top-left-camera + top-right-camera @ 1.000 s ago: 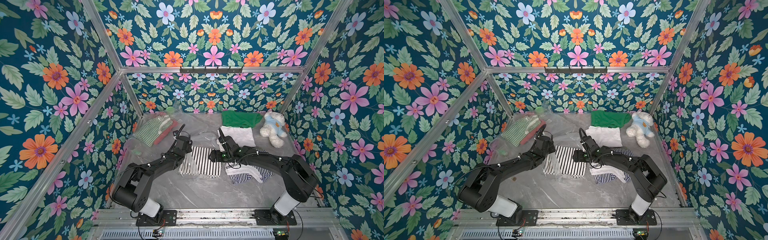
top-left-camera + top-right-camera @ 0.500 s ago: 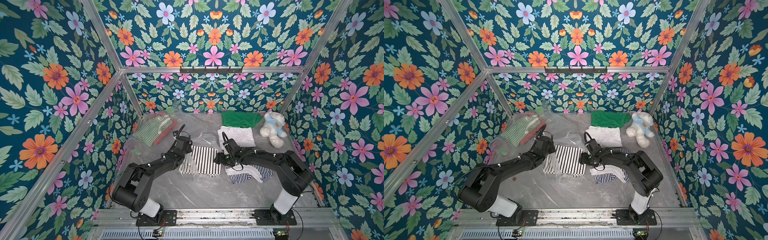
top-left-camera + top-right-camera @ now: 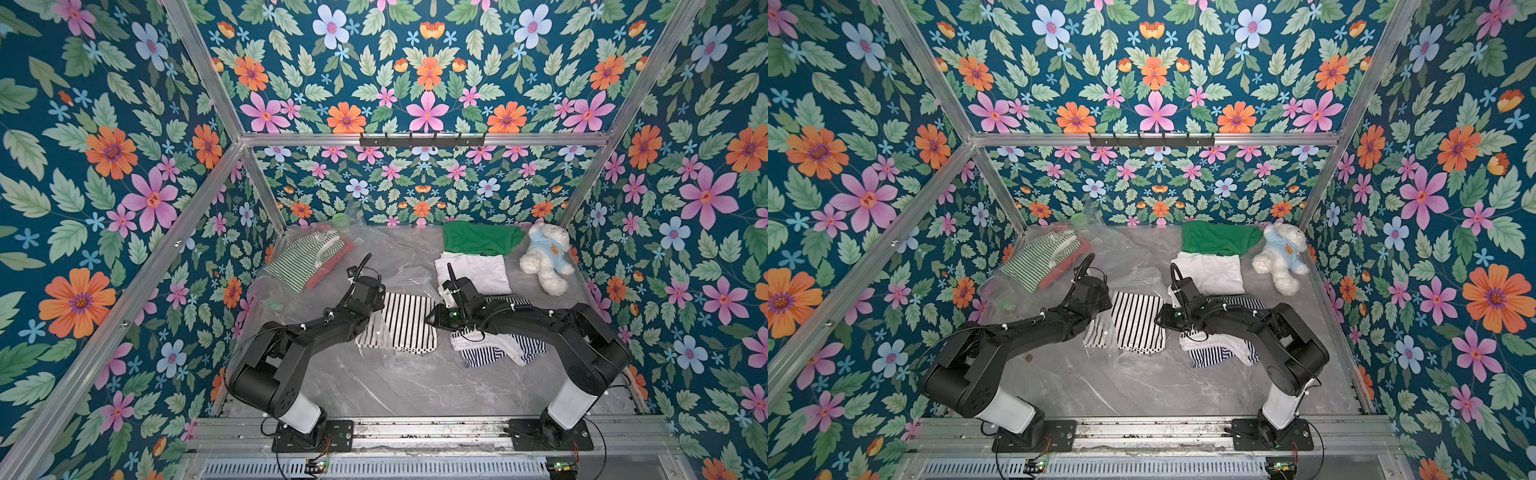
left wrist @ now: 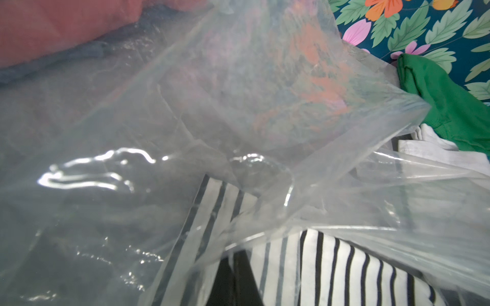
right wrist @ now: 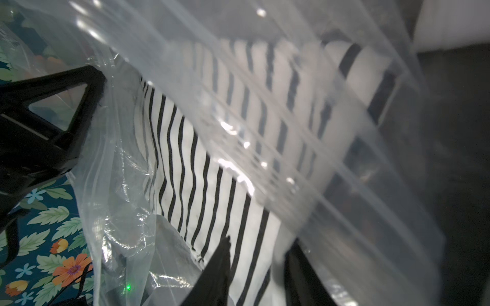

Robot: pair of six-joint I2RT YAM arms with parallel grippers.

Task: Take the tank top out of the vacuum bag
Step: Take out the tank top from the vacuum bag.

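Two arms (image 3: 316, 332) (image 3: 540, 320); one teddy bear (image 3: 544, 259); six garments (image 3: 482, 239) (image 3: 473, 272) (image 3: 498, 351) (image 3: 405, 320) (image 3: 301, 262) (image 3: 332, 268); vacuum bag (image 3: 405, 276) count unclear.

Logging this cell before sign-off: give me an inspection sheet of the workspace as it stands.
Surface: grey marbled table.
Job's things: clear vacuum bag mid-table; black-and-white striped tank top partly under its plastic.
Clutter: green shirt, white shirt, teddy bear, navy-striped garment; green-striped garment back left.
Tools: left tool shut on bag plastic; right tool jaws apart, tank top between.
Cables: black loop at left wrist, another at right.
Surroundings: floral walls, aluminium frame.
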